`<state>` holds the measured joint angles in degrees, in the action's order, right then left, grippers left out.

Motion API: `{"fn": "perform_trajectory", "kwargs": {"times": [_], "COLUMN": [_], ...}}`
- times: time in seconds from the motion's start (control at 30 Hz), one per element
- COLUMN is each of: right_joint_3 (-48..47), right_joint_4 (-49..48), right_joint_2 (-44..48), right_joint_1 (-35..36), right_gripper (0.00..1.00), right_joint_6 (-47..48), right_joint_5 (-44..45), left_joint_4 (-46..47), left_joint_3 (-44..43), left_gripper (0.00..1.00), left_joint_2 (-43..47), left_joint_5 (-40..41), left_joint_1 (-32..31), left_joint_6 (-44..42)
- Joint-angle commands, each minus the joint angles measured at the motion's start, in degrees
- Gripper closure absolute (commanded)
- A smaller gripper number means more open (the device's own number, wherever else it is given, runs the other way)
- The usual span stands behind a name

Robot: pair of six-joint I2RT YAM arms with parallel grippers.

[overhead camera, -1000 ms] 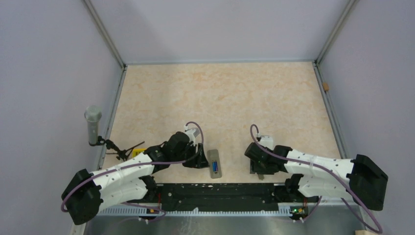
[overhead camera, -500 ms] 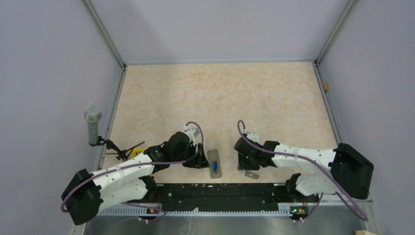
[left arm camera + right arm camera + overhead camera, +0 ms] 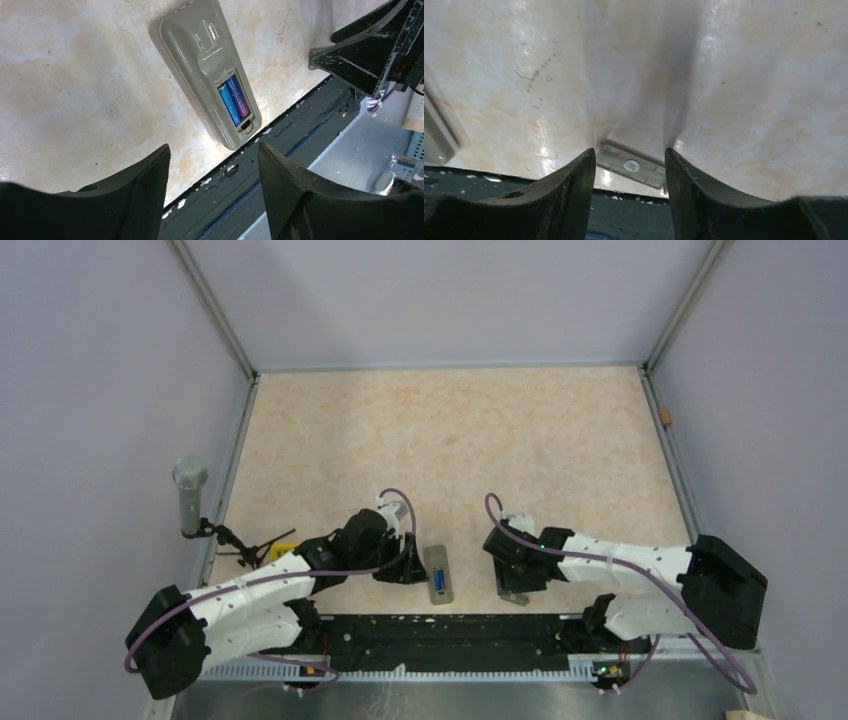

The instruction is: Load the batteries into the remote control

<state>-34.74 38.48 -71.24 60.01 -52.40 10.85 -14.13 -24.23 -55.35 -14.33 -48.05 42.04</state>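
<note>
The remote control (image 3: pixel 438 574) lies back up by the near edge of the worktop (image 3: pixel 450 440), with both batteries (image 3: pixel 234 97) inside. The grey cover (image 3: pixel 631 166) lies to its right, just under the open right hand (image 3: pixel 629 152), its long side across the gap. The left hand (image 3: pixel 212 147) is open too.

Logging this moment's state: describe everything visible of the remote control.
The remote control is a slim grey, plastic-looking slab lying face down, flat on the table near its front edge. Its battery compartment is open, cover off, with two bluish batteries seated side by side inside. Only the table touches it.
</note>
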Motion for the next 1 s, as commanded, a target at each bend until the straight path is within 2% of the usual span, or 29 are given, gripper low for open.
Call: {"fn": "perform_trajectory", "kwargs": {"times": [0.0, 0.6, 0.97], "right_joint_3": [1.3, 1.8, 1.0], "right_joint_4": [6.1, 2.7, 3.4], "right_joint_2": [2.4, -1.2, -1.3], "right_joint_1": [1.0, 4.8, 5.0], "right_gripper": [0.46, 0.41, 0.63], "right_joint_6": [1.8, 4.6, 3.7], "right_joint_5": [-0.9, -4.3, -1.9], "left_joint_4": [1.7, 2.6, 2.4], "left_joint_3": [-1.8, -3.1, -2.6], "left_gripper": [0.34, 0.33, 0.33], "left_joint_2": [0.1, -2.6, -2.0], "left_joint_5": [-0.4, -1.7, -1.2], "left_joint_1": [0.2, 0.1, 0.1], "left_joint_6": [0.2, 0.6, 0.8]}}
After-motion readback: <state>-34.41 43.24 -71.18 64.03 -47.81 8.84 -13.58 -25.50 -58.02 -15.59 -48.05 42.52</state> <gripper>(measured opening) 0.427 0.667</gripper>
